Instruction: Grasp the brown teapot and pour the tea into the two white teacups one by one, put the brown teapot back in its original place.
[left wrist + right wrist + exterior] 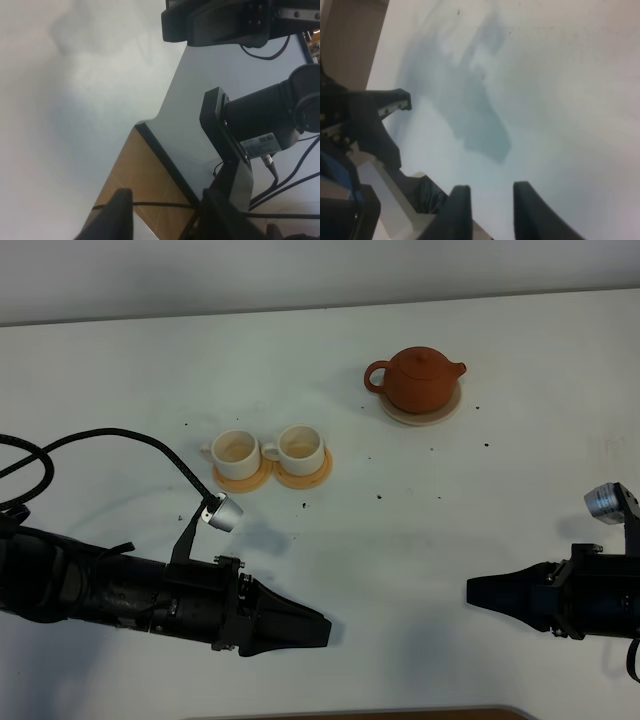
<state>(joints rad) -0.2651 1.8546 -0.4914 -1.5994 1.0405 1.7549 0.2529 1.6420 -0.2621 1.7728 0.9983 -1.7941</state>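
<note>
Two arms lie low along the near edge of the white table (520,490). Directions below are read from the table's centre in the high view.

Brown teapot (415,378): 1 o'clock. It stands upright with its lid on, seated on the cream saucer (398,414). The spout points to 3 o'clock and the loop handle to 9. Nothing touches it.

White teacups (235,449): a pair at 10 o'clock, upright and side by side. Each sits on its own orange-tan coaster (245,481), and the two coasters touch. Both handles point to 9 o'clock. The handle of the cup nearer the teapot (298,444) sits right against its neighbour. The insides look cream-tinted; I cannot tell whether they hold liquid.

Left gripper (322,632): 7 o'clock, nose pointing to 3, well apart from the cups. In its wrist view the fingers (119,215) stand parted. Brown floor and a thin cable show through the gap, and nothing is held.

Right gripper (473,592): 4 o'clock, nose pointing to 9, well apart from the teapot. In its wrist view the fingers (460,210) stand a little apart with bare table between them, and it holds nothing.

Dark specks (381,496) are scattered on the table between cups and teapot. A black hose (120,437) arcs above the left arm at 9 o'clock.
</note>
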